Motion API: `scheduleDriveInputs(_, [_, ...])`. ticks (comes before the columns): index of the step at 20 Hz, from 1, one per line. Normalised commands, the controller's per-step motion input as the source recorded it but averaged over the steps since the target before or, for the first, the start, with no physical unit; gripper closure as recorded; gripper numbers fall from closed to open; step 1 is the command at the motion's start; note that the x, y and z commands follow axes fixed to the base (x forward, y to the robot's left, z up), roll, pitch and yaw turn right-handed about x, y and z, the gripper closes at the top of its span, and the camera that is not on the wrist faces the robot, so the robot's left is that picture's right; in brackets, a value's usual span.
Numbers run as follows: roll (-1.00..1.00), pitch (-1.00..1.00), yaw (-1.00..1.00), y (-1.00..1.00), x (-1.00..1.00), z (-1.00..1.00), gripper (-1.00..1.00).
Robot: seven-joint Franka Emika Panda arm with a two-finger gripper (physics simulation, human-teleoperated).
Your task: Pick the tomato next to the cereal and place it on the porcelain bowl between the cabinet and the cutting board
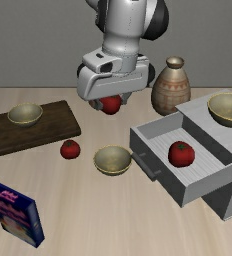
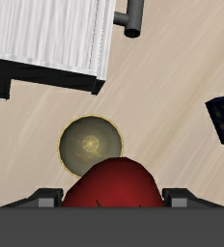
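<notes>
My gripper (image 1: 110,100) is shut on a red tomato (image 1: 111,106) and holds it in the air above the table. In the wrist view the tomato (image 2: 114,181) sits between the fingertips of the gripper (image 2: 112,199). Below and slightly ahead of it is the porcelain bowl (image 2: 91,145). That bowl (image 1: 113,160) stands on the table between the cutting board (image 1: 48,128) and the cabinet's open drawer (image 1: 193,175). The blue cereal box (image 1: 18,212) lies near the front at the exterior view's left, and the cereal box (image 2: 223,118) also appears off to the side of my hand.
A second tomato (image 1: 70,150) lies on the table near the cutting board, and a third tomato (image 1: 181,153) sits in the open drawer. One bowl (image 1: 26,114) rests on the cutting board, another bowl (image 1: 228,110) on the cabinet top. A brown vase (image 1: 171,85) stands behind.
</notes>
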Motion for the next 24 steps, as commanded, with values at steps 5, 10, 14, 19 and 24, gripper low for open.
scheduleDriveInputs(5, [0.0, 0.0, 0.0, 0.0, 0.0, -1.0, 1.0])
scheduleDriveInputs(10, [0.0, 0.0, 0.0, 0.0, 0.0, -1.0, 1.0])
scheduleDriveInputs(14, [0.0, 0.0, 0.0, 0.0, 0.0, -0.25, -1.0])
scheduleDriveInputs(19, [0.0, 0.0, 0.0, 0.0, 0.0, 0.0, -1.0])
scheduleDriveInputs(24, [0.0, 0.0, 0.0, 0.0, 0.0, 0.0, -1.0])
